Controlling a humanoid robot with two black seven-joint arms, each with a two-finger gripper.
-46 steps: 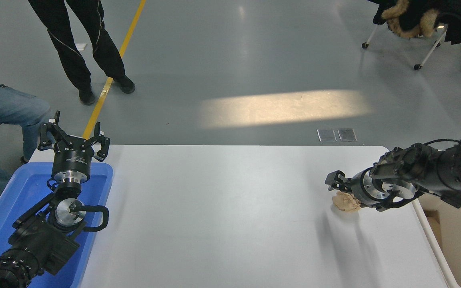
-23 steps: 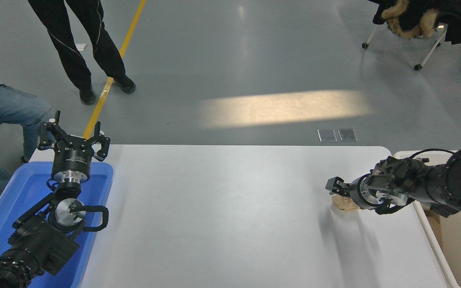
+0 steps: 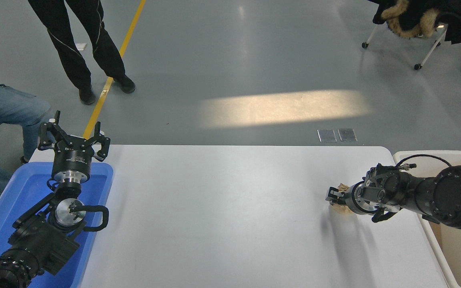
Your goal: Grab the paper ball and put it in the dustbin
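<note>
Head view. The right gripper (image 3: 336, 199) has dropped lower over the last second and now sits down around the paper ball (image 3: 341, 209), which lies on the white table (image 3: 222, 216) directly under and between the fingers; only slivers of tan paper show above and below the black fingers. Whether the fingers have already clenched on the ball cannot be told from this angle. The arm's lowering has also uncovered the dustbin (image 3: 434, 153), a cream tub just behind the gripper's wrist, off the table's right edge. Judged from this, the grasp is at hand or just forming, and lifting and carrying remain to be done.

Surroundings: the tabletop between gripper and dustbin is free of obstacles, though the bin's rim stands in the path and the ball would need to be raised above it. The left gripper (image 3: 73, 138), fingers spread, is parked well away to the far left above a blue tray (image 3: 14, 192). A standing person's legs (image 3: 80, 44) and a seated person's knee (image 3: 6, 106) are beyond the table, well clear.
</note>
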